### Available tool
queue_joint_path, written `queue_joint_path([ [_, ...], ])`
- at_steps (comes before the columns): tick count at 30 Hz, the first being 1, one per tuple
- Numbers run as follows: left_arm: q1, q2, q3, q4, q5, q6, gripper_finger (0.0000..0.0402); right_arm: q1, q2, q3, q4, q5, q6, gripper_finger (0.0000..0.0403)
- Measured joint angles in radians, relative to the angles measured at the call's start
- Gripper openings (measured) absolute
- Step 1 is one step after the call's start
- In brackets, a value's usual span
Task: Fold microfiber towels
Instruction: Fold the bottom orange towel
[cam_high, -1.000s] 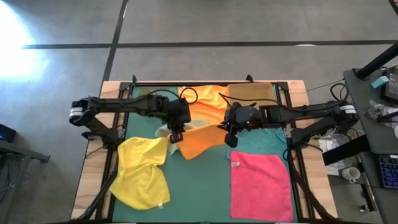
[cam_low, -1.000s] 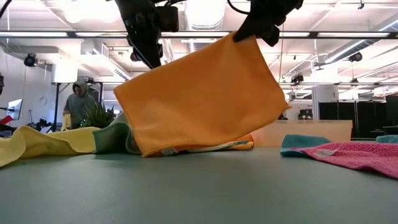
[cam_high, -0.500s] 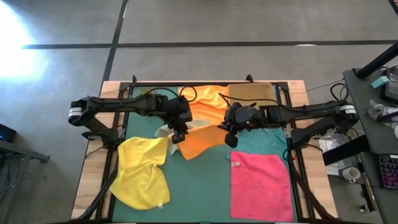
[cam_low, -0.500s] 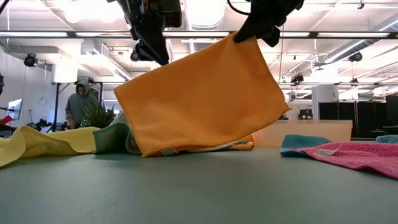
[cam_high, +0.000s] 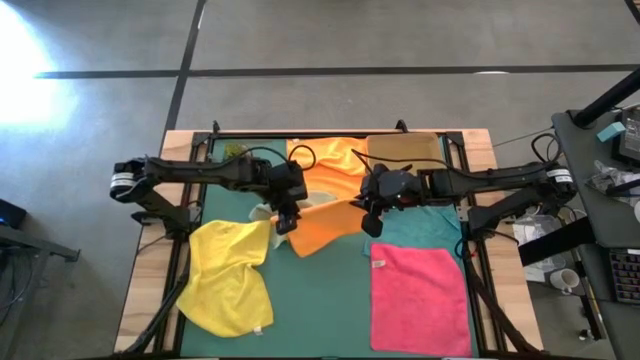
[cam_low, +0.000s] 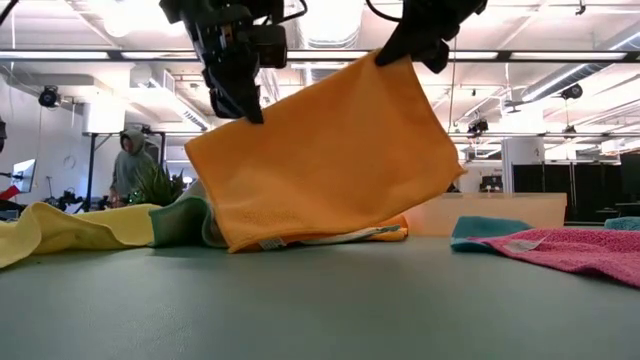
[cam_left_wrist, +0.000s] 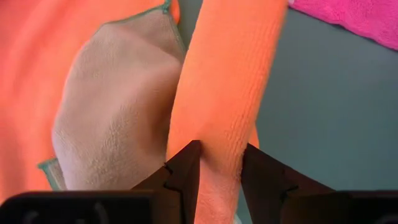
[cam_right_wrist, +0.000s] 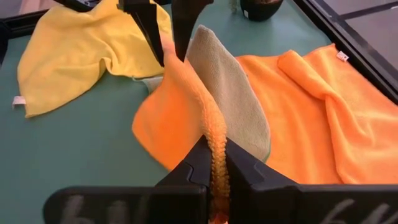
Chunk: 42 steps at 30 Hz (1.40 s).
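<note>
— Two corners, one cloth: how do you plan to fold it well?

— I hang the orange towel (cam_low: 325, 160) between my grippers, above the green mat (cam_high: 320, 300). My right gripper (cam_right_wrist: 214, 165) pinches its upper corner tight. To my mind the fold goes cleanly only if both corners sit level before I lay it down, so my left side should rise or the right sink until the top edge runs flat.

— And your left gripper (cam_left_wrist: 217, 163)?

— Its fingers stand narrowly apart with the towel's edge between them; I judge it is not gripping yet. Once it closes, a slip there would drop that corner.

— Where are the other cloths?

— The olive towel (cam_right_wrist: 233, 81) lies just behind the hanging one, beside a second orange towel (cam_right_wrist: 317, 118). The yellow towel (cam_high: 228, 275) and pink towel (cam_high: 420, 298) lie flat, well apart.
</note>
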Motion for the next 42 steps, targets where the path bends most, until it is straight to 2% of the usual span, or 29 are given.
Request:
queue_joint_path([
  [7,-0.008,0.000,-0.041,-0.125,0.000,-0.040,0.0092,0.000,0.000,0.007,0.000,0.000,-0.002,0.0013],
  [11,-0.011,0.000,-0.051,-0.126,-0.003,-0.037,0.0082,0.000,0.000,0.008,-0.001,0.000,-0.002,0.0013],
  [17,-0.028,0.000,-0.041,-0.126,-0.012,0.023,0.0016,0.000,0.000,0.011,-0.017,0.000,-0.002,0.0013],
  [19,-0.037,0.000,-0.028,-0.132,-0.011,0.026,0.0006,0.000,-0.001,0.011,-0.025,0.000,-0.001,0.0013],
  [24,-0.053,-0.001,0.045,-0.240,-0.009,0.046,0.0002,0.000,-0.021,0.023,-0.066,0.000,0.001,0.0013],
  [30,-0.059,-0.003,0.191,-0.430,-0.009,0.047,0.0001,0.027,-0.045,0.068,-0.127,-0.001,0.022,0.0013],
  [36,-0.098,-0.004,0.321,-0.543,0.007,0.019,0.0001,0.114,-0.049,0.078,-0.150,-0.009,0.139,0.0013],
  [40,-0.159,-0.005,0.351,-0.550,0.087,-0.019,0.0001,0.200,-0.045,0.078,-0.145,-0.005,0.254,0.0013],
  [42,-0.201,-0.005,0.351,-0.549,0.093,-0.043,0.0001,0.244,-0.036,0.078,-0.129,0.001,0.309,0.0013],
])
